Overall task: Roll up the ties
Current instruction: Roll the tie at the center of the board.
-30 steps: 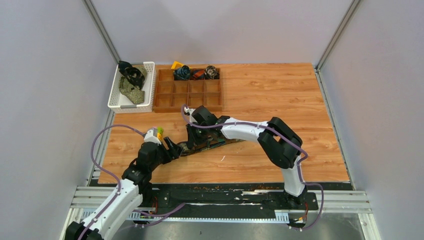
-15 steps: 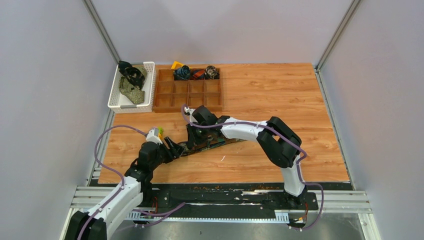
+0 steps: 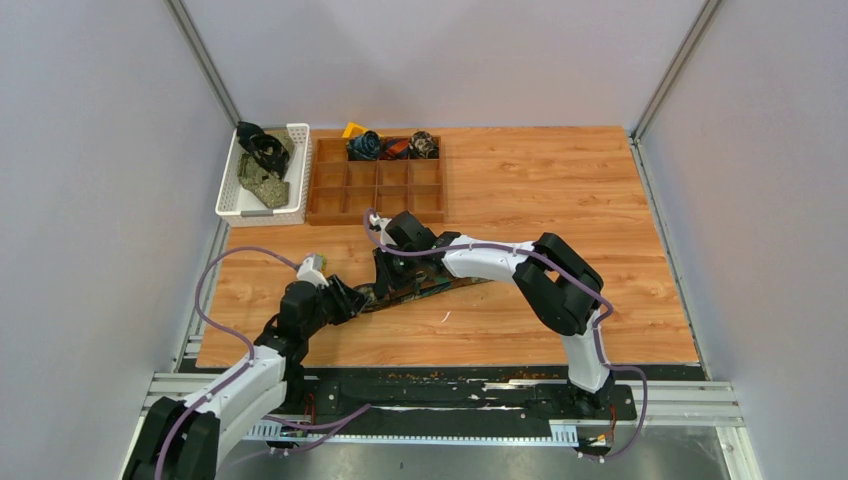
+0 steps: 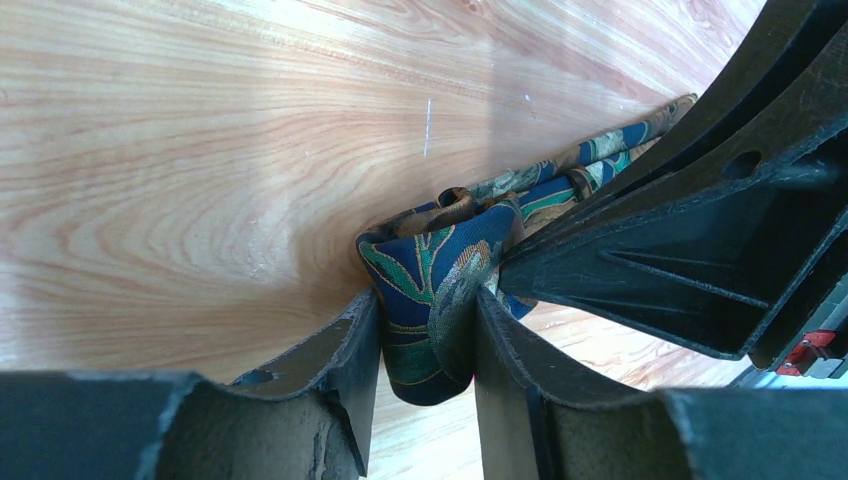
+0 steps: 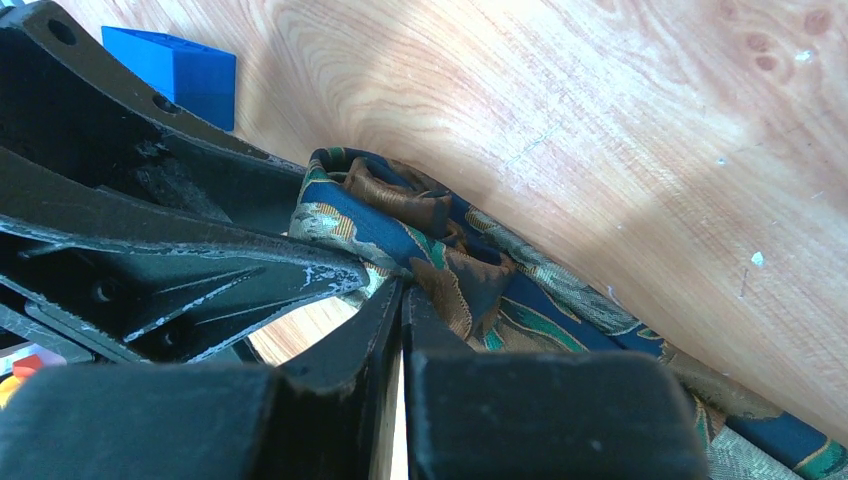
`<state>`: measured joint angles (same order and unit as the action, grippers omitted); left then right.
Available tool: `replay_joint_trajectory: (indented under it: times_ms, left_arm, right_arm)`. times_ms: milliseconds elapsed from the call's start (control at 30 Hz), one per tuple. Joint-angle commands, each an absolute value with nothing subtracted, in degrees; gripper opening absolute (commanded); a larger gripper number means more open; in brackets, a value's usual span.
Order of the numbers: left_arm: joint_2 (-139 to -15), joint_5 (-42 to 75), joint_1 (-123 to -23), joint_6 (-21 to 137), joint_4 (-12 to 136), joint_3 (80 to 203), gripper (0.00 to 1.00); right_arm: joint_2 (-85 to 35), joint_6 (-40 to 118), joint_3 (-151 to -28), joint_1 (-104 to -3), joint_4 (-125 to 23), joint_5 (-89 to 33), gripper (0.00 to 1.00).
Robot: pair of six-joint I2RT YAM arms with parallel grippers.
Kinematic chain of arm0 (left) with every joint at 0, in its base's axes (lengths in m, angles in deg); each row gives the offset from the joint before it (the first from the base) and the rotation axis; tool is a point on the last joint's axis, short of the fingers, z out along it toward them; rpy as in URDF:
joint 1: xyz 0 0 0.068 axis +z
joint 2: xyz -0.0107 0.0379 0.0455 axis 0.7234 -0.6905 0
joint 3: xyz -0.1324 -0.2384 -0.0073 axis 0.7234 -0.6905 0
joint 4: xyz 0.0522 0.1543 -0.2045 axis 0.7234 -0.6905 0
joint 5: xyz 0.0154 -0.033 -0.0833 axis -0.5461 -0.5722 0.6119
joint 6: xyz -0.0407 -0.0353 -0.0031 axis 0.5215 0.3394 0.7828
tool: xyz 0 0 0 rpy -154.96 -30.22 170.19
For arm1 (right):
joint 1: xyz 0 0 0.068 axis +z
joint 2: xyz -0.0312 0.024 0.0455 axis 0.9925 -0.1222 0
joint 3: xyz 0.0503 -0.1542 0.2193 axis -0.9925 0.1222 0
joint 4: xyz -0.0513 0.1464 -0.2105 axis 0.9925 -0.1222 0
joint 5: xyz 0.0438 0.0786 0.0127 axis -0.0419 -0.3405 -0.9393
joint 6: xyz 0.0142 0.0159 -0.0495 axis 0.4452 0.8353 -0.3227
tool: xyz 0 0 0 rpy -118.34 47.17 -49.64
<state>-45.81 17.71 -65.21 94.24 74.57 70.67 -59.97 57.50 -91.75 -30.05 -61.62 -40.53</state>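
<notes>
In the top view you get soft, even overhead light: the desk (image 3: 560, 180) reads bright and sharp, with only faint shadows and no glare. In the left wrist view, a pale glare washes out the wood along the top. The left claw (image 4: 425, 310) looms dark and soft-edged at the bottom, while the tie (image 4: 415, 265) stays crisp. In the right wrist view, a bright band crosses the desk, and the right claw (image 5: 402, 290) is near-black and blurred.

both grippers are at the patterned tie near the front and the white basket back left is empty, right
No, the white basket isn't empty: the top view shows loose ties lying in it. The left gripper and right gripper are at the patterned tie, as said.
</notes>
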Motion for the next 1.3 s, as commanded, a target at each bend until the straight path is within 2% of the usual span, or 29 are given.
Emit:
replay_joint_trajectory:
  times_ms: [0,300,700,800,900,1100,1267]
  left_arm:
    - [-48.15,18.72,-64.87,88.79,73.07,73.39,0.42]
    - [-53.04,19.17,-65.74,84.47,63.45,80.06,0.35]
    - [-53.02,3.81,-72.80,81.10,45.12,89.68,0.34]
    - [-54.28,0.09,-72.96,80.30,42.05,91.49,0.34]
    - [-55.47,-1.71,-73.11,79.89,40.38,92.93,0.33]
    - [-57.04,-5.74,-74.61,79.64,37.20,95.45,0.32]
    - [-59.42,-10.06,-76.49,79.06,34.60,97.90,0.32]
  right_arm:
    - [-60.41,56.19,-91.68,-30.43,-62.26,-39.94,0.07]
    - [-55.57,54.59,-92.69,-31.07,-64.63,-39.66,0.14]
    - [-50.55,54.72,-87.33,-33.67,-63.99,-36.50,0.15]
    - [-48.50,55.21,-84.15,-34.56,-62.47,-36.14,0.22]
    - [-46.03,55.73,-81.43,-35.28,-60.80,-35.83,0.35]
    - [-42.82,55.25,-78.92,-36.38,-60.95,-35.38,0.41]
    - [-39.92,54.20,-77.24,-37.07,-61.73,-33.09,0.50]
